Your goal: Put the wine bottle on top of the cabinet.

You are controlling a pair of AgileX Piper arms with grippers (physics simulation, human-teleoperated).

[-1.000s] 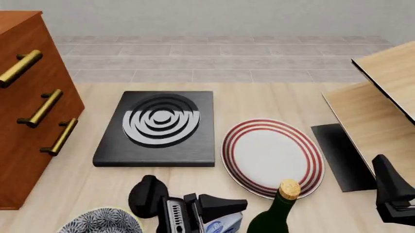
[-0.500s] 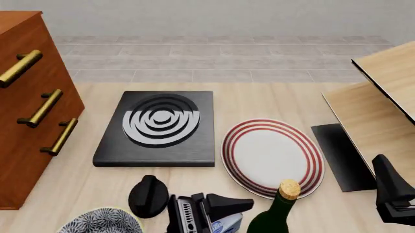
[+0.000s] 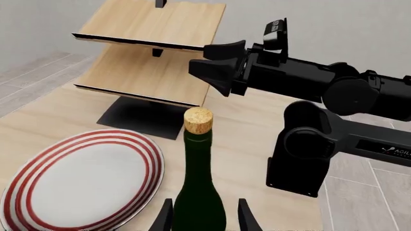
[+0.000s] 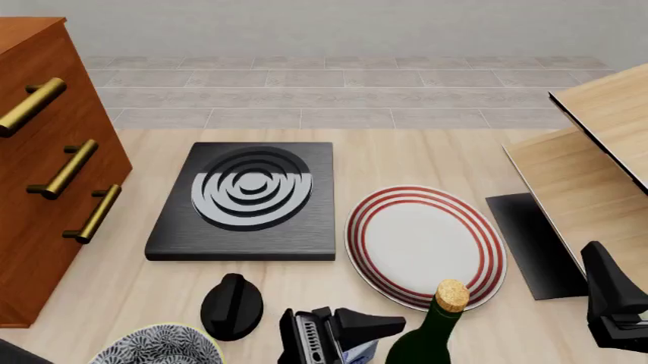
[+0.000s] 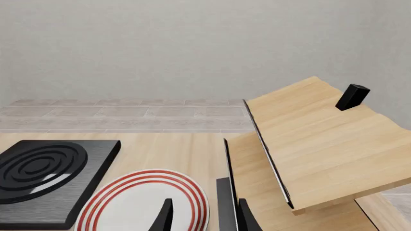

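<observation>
The wine bottle stands at the frame's lower centre, between my left fingers, spread either side of it. A red-ringed plate sits just behind. The cabinet fills the left edge. My right fingers stand apart.
</observation>
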